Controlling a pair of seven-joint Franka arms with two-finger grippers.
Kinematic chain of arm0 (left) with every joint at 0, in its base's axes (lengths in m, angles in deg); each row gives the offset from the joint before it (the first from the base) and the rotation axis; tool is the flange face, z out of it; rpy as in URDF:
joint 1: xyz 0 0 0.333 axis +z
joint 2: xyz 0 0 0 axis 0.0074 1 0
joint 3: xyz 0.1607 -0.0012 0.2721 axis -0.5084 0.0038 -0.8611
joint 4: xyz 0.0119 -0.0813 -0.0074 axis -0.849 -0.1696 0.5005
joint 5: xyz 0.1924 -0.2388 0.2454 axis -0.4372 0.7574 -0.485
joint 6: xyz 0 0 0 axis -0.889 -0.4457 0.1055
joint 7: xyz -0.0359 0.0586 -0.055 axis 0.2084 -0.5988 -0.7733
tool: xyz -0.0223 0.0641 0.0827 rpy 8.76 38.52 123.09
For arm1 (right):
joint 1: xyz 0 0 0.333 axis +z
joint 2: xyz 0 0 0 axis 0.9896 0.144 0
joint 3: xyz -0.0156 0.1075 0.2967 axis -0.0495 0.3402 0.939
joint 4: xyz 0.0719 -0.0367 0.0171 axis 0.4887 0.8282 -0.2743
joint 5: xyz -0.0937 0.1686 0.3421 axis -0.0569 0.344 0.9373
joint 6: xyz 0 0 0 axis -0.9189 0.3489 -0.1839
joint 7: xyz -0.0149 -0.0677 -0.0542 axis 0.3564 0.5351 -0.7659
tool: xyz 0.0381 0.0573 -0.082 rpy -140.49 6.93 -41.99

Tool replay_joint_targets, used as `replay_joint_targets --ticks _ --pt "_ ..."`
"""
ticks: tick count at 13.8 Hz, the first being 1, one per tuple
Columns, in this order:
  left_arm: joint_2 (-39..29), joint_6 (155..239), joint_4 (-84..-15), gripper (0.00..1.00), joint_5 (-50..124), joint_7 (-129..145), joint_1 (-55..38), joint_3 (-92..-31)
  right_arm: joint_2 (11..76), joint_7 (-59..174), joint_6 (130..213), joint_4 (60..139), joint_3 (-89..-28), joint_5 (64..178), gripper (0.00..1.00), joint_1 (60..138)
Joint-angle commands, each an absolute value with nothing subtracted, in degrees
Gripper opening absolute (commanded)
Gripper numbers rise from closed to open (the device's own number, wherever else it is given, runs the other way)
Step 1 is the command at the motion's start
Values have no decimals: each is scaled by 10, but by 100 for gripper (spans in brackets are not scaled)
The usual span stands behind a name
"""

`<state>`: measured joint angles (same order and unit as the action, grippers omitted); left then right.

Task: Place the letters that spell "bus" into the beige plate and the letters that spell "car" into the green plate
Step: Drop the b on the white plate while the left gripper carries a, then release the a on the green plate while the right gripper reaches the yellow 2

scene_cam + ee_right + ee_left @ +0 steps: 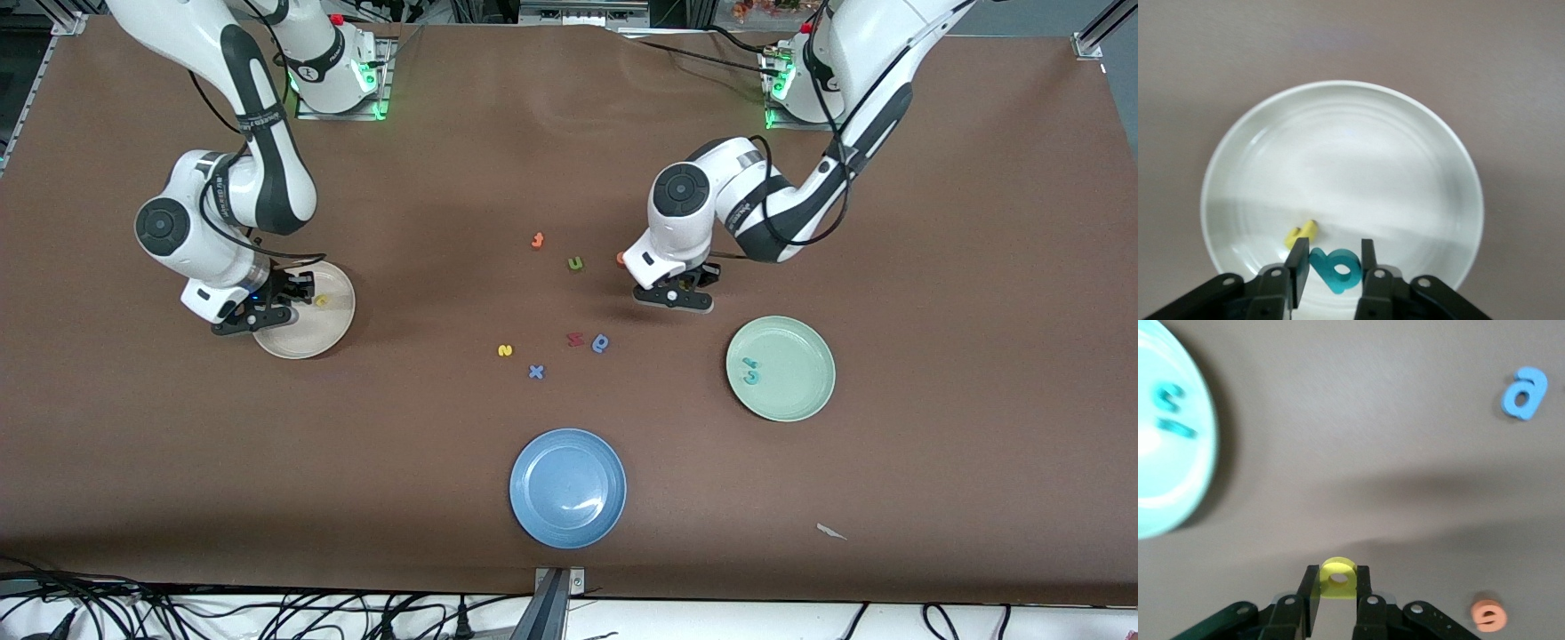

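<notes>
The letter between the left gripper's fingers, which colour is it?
Yellow: the letter in the left gripper, best seen in the left wrist view.

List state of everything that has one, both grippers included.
left gripper: shut on yellow a, above the table.
right gripper: over beige plate, teal b at its tip.
yellow u: lying in beige plate.
teal letters: lying in green plate.
yellow s: loose on table, unplated.

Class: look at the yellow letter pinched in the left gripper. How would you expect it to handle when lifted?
The yellow letter looks thick, matte and tiny, so probably light and grippy, not slippery. The left gripper pinches it by its edges; it may squash slightly. Flat-faced, it should lie still rather than roll.
</notes>
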<state>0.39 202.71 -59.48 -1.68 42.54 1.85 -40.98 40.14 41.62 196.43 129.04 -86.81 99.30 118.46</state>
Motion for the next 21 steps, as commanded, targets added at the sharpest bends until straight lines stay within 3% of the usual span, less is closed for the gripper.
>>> replay_joint_targets --ticks 1,6,11,14,15,16,21 --pt "2 2008 -570 1 -28 320 70 -407 384 447 1972 1299 -867 988 100 1189" --pt "26 2013 -551 1 -37 175 140 -413 407 610 1966 1240 -813 991 100 1212" --pt "42 2020 -538 1 -38 144 156 -417 486 748 1922 1110 -741 993 100 1212" --pt "48 2041 -532 7 -45 97 165 -431 547 826 1921 1024 -705 994 100 1212" --pt "49 2044 -530 35 -45 95 165 -432 567 848 1915 995 -694 995 100 1210" --pt "48 2044 -529 99 -44 95 166 -432 586 865 1905 965 -686 996 100 1210" --pt "25 2028 -516 100 -33 103 168 -425 645 894 1859 867 -677 1047 100 1213"
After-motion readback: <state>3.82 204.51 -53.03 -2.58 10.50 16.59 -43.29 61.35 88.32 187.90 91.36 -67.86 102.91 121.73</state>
